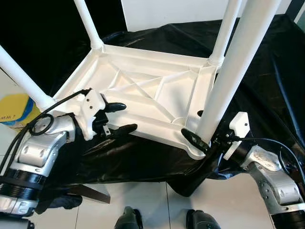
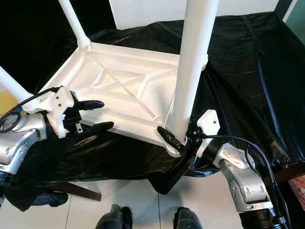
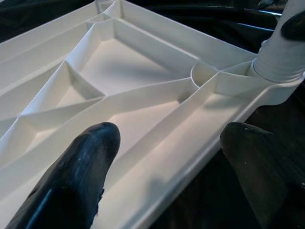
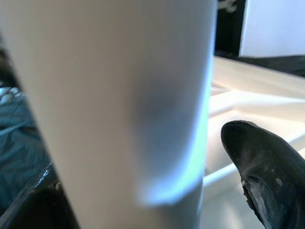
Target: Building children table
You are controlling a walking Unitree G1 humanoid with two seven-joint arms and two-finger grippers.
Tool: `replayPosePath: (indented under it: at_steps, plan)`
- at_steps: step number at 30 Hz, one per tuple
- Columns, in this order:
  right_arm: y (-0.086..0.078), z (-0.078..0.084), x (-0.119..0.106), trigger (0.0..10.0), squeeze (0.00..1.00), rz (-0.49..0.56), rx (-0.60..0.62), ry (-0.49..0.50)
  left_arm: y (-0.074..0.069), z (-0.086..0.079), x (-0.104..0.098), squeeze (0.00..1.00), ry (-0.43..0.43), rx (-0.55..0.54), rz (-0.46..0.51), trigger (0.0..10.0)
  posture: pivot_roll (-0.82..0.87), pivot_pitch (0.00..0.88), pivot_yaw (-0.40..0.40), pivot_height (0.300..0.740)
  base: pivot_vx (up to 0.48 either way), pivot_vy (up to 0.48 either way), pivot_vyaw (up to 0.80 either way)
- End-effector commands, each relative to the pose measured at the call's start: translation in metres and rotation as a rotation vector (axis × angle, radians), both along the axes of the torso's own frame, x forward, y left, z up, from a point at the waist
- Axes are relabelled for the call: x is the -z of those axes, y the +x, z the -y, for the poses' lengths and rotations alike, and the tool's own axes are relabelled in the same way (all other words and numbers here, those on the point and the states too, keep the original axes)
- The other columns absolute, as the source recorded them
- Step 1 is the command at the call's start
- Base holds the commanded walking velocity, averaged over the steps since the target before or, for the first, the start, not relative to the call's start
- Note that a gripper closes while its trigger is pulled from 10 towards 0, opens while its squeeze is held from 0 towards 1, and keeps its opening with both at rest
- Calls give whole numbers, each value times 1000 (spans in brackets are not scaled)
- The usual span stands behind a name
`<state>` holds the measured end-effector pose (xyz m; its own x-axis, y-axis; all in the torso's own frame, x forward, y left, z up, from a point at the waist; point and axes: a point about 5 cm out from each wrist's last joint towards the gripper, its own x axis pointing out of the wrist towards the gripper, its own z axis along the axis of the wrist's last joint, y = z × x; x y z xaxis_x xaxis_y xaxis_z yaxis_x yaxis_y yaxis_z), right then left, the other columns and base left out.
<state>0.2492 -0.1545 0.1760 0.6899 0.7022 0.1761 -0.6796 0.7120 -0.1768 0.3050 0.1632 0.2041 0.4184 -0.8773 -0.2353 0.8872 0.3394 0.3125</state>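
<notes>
Four white legs are counted on one upturned white tabletop (image 1: 143, 93), which lies underside up on a black sheet (image 1: 267, 57) spread over a table.

At the left, the left gripper (image 1: 116, 118) is held spread at the near-left rim of the tabletop, one finger above the ribbed underside and one below the edge; nothing is clamped, though the rim appears to be bracketed. This side is judged to be the steadying one: the rim is best pinched or pressed down firmly so the tabletop is kept from sliding on the slick sheet. The near-left leg (image 1: 21, 76) and the far-left leg (image 1: 88, 24) stand in their corner sockets, and the far-right leg (image 1: 228, 28) is also seated.

At the right, the near-right leg (image 1: 233, 76) is flanked at its base by the right gripper (image 1: 202, 140), whose fingers are open on either side of it just above the corner socket (image 1: 193, 145). The leg leans slightly, so it is probably not fully home. It would best be brought square to the socket first, then pushed or twisted straight down along its own axis, since a tilted push could jam it or lever the corner upward.

Two grippers are counted, and two dark feet (image 1: 128, 219) at the bottom edge.
</notes>
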Motion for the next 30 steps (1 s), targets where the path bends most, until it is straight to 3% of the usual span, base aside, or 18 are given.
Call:
replayPosePath:
  at_steps: [1, 10, 13, 15, 16, 20, 23, 27, 30]
  plan:
    - [-5, -3, 1, 10000, 0, -2, 25, 3, 6, 4, 7, 0, 38, -2, 13, 10000, -48, 157, 86, 740, 0, 0, 0]
    - [-14, -6, 5, 10000, 0, -13, 67, 24, 15, 16, 14, 0, 41, -13, 28, 10000, -62, 156, 82, 740, 0, 0, 0]
    - [-29, -3, 11, 10000, 0, -48, 119, 37, 14, 37, 32, 0, 74, 55, 5, 10000, -94, 158, 86, 740, 0, 0, 0]
    - [-29, -3, 11, 10000, 0, -48, 119, 37, 14, 37, 32, 0, 74, 55, 5, 10000, -94, 158, 86, 740, 0, 0, 0]
    - [-31, 0, 12, 10000, 0, -53, 138, 30, 15, 42, 45, 0, 118, 72, -52, 10000, -104, 158, 92, 740, 0, 0, 0]
    - [-31, 1, 12, 10000, 0, -53, 145, 27, 16, 43, 49, 0, 131, 75, -70, 10000, -104, 158, 92, 740, 0, 0, 0]
    - [-31, 4, 12, 10000, 0, -54, 163, 17, 20, 41, 67, 0, 218, 59, -100, 10000, -111, 154, 97, 740, 0, 0, 0]
    - [-31, 4, 12, 10000, 0, -55, 168, 14, 22, 40, 72, 0, 242, 53, -106, 10000, -114, 151, 100, 740, 0, 0, 0]
    - [-32, 4, 12, 10000, 0, -56, 176, 10, 30, 38, 79, 0, 298, -9, -98, 10000, -115, 149, 101, 740, 0, 0, 0]
